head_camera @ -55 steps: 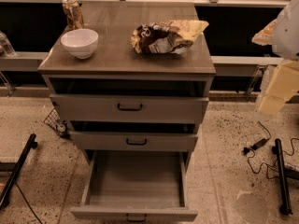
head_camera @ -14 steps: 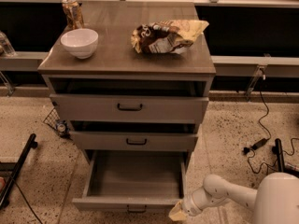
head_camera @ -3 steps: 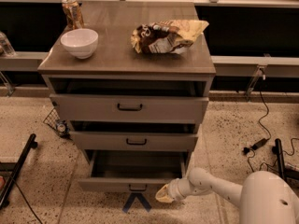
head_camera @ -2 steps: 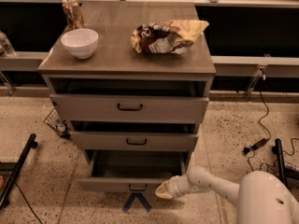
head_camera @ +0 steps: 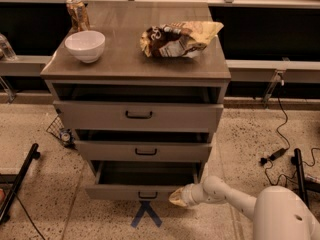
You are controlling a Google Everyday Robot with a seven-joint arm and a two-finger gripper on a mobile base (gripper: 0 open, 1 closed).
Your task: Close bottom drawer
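Observation:
The bottom drawer (head_camera: pixel 125 191) is the lowest of three grey-brown drawers in the cabinet. It stands partly open, its front panel a short way out from the cabinet, with a small black bar handle (head_camera: pixel 148 196). My gripper (head_camera: pixel 177 197) is low at the drawer front's right end, touching or almost touching the panel. My white arm (head_camera: pixel 235 199) reaches in from the lower right.
The middle drawer (head_camera: pixel 145 151) and the top drawer (head_camera: pixel 138 115) also stand slightly out. On the cabinet top are a white bowl (head_camera: pixel 85 45), a can (head_camera: pixel 78 14) and a crumpled chip bag (head_camera: pixel 177 38). Blue tape cross (head_camera: pixel 146 215) on the floor. Cables lie at right (head_camera: pixel 274 156). A black stand leg is at left (head_camera: pixel 20 180).
The bottom drawer has gone from pulled far out to only partly open. My gripper has moved with its front, towards the cabinet and slightly left.

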